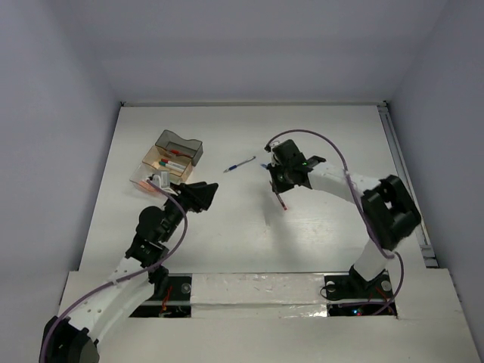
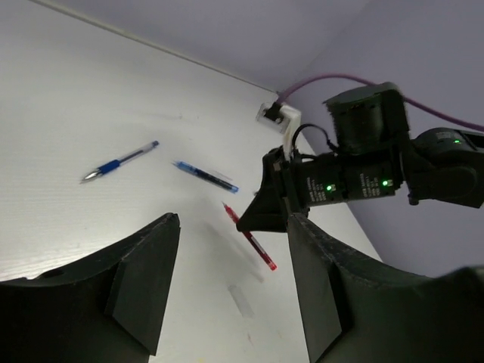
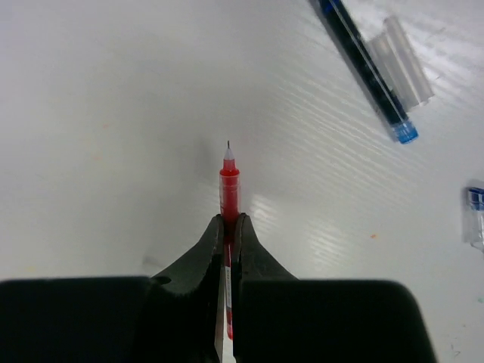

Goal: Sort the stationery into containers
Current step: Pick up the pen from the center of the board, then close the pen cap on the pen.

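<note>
As the right gripper (image 3: 228, 221) clamps its jaws on a red pen (image 3: 229, 181), tip apparently just clear of the worktop (image 1: 227, 242), the left gripper (image 1: 200, 193) hovers beside the containers (image 1: 186, 144), jaws apart and empty. A blue pen (image 2: 121, 162) and a darker blue pen (image 2: 206, 176) lie loose nearby.

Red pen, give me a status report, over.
Right pincer shut on red pen. Left pincer open, empty, close by trays, possibly in the way. Two blue pens loose on table.

White arms (image 1: 113, 295), black left gripper (image 1: 203, 193), purple cables (image 2: 340, 75)
</note>
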You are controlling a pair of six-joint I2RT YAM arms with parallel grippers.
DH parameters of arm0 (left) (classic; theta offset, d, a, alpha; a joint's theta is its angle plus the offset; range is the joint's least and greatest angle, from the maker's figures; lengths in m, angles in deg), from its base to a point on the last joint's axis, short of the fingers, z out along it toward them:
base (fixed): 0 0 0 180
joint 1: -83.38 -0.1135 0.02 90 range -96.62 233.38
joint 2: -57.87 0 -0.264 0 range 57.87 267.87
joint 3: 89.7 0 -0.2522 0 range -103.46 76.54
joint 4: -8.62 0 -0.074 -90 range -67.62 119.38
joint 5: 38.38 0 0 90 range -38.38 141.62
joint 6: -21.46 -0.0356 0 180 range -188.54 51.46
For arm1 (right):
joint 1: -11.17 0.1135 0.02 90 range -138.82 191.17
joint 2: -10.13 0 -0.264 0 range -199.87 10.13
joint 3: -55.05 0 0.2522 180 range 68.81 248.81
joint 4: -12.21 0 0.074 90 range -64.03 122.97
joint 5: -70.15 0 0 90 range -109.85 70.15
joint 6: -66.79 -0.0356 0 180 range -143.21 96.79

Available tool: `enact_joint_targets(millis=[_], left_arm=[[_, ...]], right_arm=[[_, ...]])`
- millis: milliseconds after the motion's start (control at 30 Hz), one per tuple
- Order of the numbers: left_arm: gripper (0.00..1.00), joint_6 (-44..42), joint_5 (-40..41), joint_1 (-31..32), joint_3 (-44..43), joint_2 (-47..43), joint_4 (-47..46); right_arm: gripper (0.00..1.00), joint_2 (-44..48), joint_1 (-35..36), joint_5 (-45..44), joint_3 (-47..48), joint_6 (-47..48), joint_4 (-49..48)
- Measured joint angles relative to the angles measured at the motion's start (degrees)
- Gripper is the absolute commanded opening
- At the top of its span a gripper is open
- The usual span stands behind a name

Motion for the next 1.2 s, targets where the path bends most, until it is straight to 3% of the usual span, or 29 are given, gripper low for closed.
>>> enact_joint_targets(millis=[133, 267, 600, 967, 1067, 1200], left_arm=[[0.52, 0.72, -5.92, 0.0, 0.48, 4.68, -5.79], [0.48, 1.75, -12.48, 0.0, 0.5, 11.23, -11.93], [0.46, 5.73, -25.68, 0.09, 0.37, 28.81, -23.39], [0.44, 5.73, -27.41, 1.18, -0.81, 29.94, -25.31], [0.34, 5.6, -27.34, 1.18, -0.81, 29.9, -25.27], [0.0, 5.09, -26.21, 1.14, -0.81, 29.73, -24.68]], right_arm=[[0.0, 12.2, 1.6, 3.63, -6.19, -4.63, -7.52], [0.0, 20.72, 4.96, 7.34, -12.48, -12.44, -23.87], [0.0, 20.52, 10.58, 7.5, -18.29, -22.05, -42.64], [0.0, 18.51, 11.98, 8.35, -19.04, -27.78, -54.6], [0.0, 16.92, 12.7, 8.85, -19.06, -28.76, -55.15], [0.0, 16.76, 13.16, 9.33, -19.12, -29.53, -55.98]])
